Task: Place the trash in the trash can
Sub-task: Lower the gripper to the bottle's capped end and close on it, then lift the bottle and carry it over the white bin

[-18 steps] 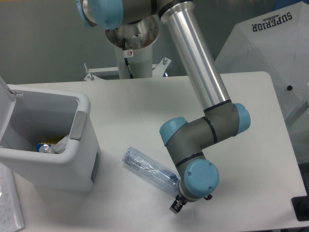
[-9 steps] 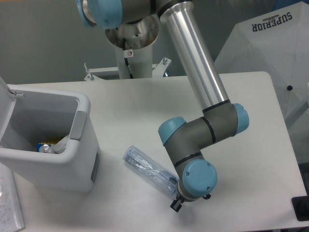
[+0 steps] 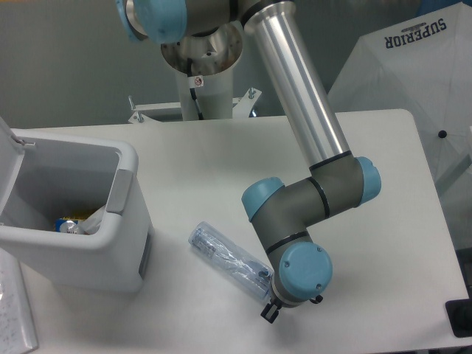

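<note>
The crushed clear blue-tinted bottle (image 3: 225, 258) lies on the white table, slanting from upper left to lower right. My gripper (image 3: 269, 310) is at the bottle's lower right end, mostly hidden under the blue wrist joint. Only one dark fingertip (image 3: 268, 313) shows, so its state is unclear. The pale grey trash can (image 3: 118, 243) stands at the left with its lid (image 3: 6, 133) swung open. Inside it lie a crumpled clear wrapper (image 3: 93, 219) and a yellow-and-blue packet (image 3: 66, 223).
The robot's base column (image 3: 200, 88) stands at the table's back edge. A white cover printed SUPERIOR (image 3: 413, 66) is at the back right. A sheet of paper (image 3: 13, 317) lies at the front left. A dark object (image 3: 461, 317) sits off the table's front right corner.
My wrist and gripper have barely moved at the bottle's end. The bottle has nudged a little.
</note>
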`<state>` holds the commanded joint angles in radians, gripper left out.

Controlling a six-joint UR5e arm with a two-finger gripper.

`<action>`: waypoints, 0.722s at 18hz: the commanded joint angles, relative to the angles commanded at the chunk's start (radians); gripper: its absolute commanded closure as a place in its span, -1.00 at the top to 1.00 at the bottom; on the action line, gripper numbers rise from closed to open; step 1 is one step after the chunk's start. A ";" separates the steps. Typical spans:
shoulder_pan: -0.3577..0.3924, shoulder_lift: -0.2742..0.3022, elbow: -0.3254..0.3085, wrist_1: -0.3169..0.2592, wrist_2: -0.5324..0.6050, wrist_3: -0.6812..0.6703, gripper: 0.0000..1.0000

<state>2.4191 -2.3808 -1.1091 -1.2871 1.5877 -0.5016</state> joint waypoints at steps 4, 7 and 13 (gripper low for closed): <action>0.006 0.061 0.006 0.048 -0.011 0.018 -0.99; 0.008 0.103 0.014 0.121 -0.012 0.040 -0.99; 0.005 0.206 0.034 0.304 -0.167 0.120 -0.99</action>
<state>2.4237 -2.1753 -1.0754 -0.9835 1.4208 -0.3821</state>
